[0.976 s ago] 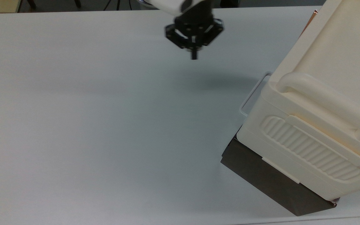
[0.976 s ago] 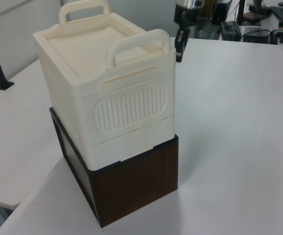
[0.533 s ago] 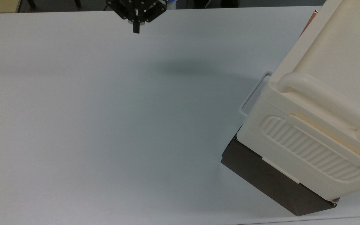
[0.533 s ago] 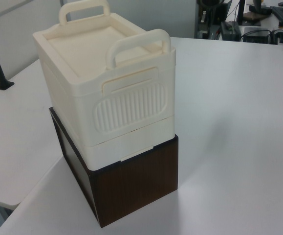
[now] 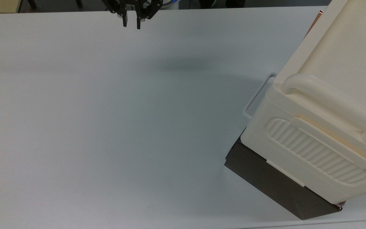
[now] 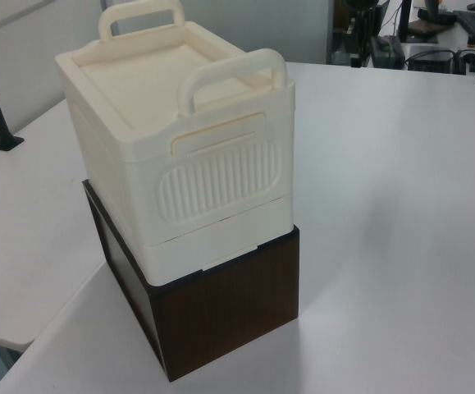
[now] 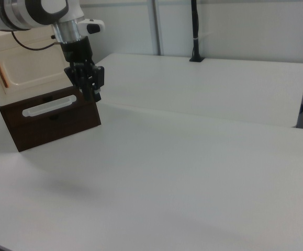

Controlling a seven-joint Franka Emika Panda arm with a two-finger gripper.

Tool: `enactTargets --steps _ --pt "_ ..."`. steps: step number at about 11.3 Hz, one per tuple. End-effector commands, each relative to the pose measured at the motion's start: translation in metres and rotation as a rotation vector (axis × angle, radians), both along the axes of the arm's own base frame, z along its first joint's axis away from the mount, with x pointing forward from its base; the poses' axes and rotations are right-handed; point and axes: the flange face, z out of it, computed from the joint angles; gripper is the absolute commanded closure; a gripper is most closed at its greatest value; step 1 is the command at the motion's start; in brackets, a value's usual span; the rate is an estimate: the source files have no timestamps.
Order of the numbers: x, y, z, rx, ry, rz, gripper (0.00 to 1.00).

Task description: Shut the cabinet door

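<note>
cabinet: large cream plastic box with thick rounded carry handles and a ribbed side panel, sitting on a dark brown base. Stands at the bench edge on the top view's right, toward the near corner; in the right view it is at the bench's far-left corner.
door: flat cream plastic panel with a recessed rounded-rectangle inset and a slim copper-orange bar handle. In the right view it lies flush in the cabinet front, no gap that I can make out. In the top view just a copper sliver shows at the cabinet's far corner, tight against the body.
wire loop: thin pale loop sticks out from the front, low down, on the brown base.
end effector: black two-finger unit at the bench's far edge in the top view, well apart from the cabinet. Fingers point down with a narrow gap between them, holding nothing. In the right view it hangs in front of the cabinet's right side, but the top view says it is not touching.
progress: looks done. Door reads as closed and the arm is clear of it.
left to do: nothing obvious. Can't confirm the latch is seated from these angles.
risk: low; no contact with anything.
</note>
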Motion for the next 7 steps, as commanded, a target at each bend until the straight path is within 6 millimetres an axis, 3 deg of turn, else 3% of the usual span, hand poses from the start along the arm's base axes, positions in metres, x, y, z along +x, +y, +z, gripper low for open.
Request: enactTargets --steps 1,7 --pt "-0.0113 -0.0082 0.0037 0.023 0.015 -0.027 0.00" --pt "-0.0105 -0.0084 0.0091 0.022 0.000 -0.025 0.00"
